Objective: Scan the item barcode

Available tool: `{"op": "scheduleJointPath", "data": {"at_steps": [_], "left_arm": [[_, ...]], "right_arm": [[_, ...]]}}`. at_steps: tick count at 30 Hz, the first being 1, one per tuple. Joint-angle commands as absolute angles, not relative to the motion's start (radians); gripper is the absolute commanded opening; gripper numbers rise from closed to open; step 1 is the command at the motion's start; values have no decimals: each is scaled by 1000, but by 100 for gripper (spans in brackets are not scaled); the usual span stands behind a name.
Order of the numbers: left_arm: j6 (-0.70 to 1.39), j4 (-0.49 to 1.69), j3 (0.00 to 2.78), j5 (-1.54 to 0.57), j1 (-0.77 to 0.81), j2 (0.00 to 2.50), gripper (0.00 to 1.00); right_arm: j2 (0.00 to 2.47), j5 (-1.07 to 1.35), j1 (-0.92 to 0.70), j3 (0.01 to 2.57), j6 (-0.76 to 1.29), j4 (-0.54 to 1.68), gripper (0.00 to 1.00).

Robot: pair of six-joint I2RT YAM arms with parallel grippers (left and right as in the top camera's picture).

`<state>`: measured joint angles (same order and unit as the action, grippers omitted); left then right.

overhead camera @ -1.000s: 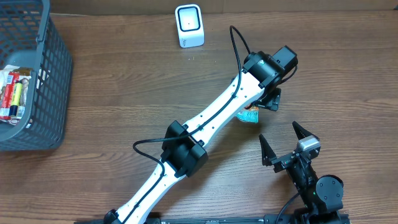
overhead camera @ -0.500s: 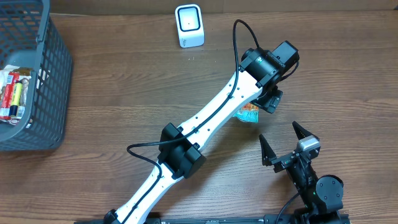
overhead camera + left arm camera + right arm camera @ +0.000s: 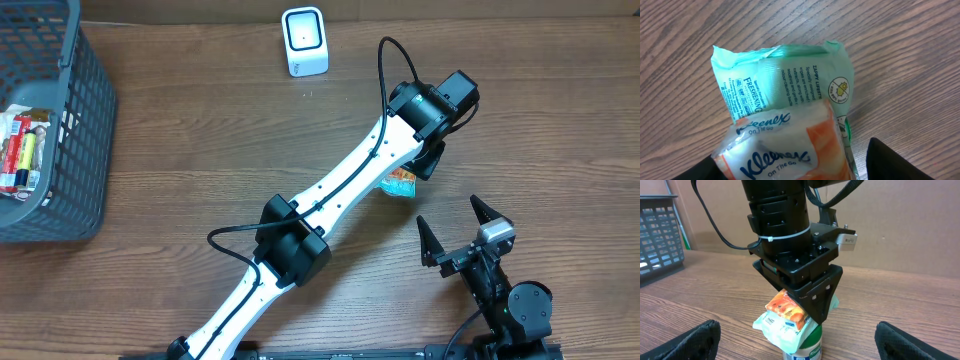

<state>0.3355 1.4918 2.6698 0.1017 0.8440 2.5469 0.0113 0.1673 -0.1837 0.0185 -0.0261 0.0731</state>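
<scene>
An orange and white Kleenex tissue pack [image 3: 785, 150] lies on top of a green wipes pack [image 3: 790, 75]. In the right wrist view both packs rest on a green-lidded jar [image 3: 802, 350], with the tissue pack [image 3: 786, 307] uppermost. My left gripper [image 3: 792, 160] comes down from above with one finger on each side of the tissue pack. Its left finger [image 3: 695, 172] touches the pack's corner, while the right finger [image 3: 895, 160] stands apart from it. From overhead, this gripper [image 3: 425, 165] hides most of the stack [image 3: 400, 183]. My right gripper [image 3: 465, 235] is open and holds nothing. The white scanner [image 3: 304, 42] stands at the far edge.
A dark grey basket [image 3: 85, 130] holding several small packages sits at the left edge of the table. The left arm [image 3: 330, 200] stretches diagonally across the middle. Bare wood lies between the stack and the scanner. The right arm's base [image 3: 520, 305] sits at the near right.
The left gripper's jaws have narrowed around the tissue pack, and its wrist has shifted slightly. The right gripper has not moved.
</scene>
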Motion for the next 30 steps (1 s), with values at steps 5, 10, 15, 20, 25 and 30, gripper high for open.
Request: {"op": "scheduleJointPath", "data": {"at_steps": [5,10,15,20,25,30], "left_arm": [[326,1491,2656,83,841,2547,76],[325,1493,2628,84,841,2548,75],[325,1486,2619,85,841,2551,65],[325,1486,2620,84,836,2551,58],[325,1492,2619,84,836,2551,66],[326,1503,2619,84,839,2551,58]], "right_arm": [[4,162,-183,8,-22,69,100],[4,162,-183,8,-22,70,100],[4,162,-183,8,-22,70,100],[4,162,-183,8,-22,70,100],[4,162,-183,8,-22,69,100],[4,162,-183,8,-22,70,100]]}}
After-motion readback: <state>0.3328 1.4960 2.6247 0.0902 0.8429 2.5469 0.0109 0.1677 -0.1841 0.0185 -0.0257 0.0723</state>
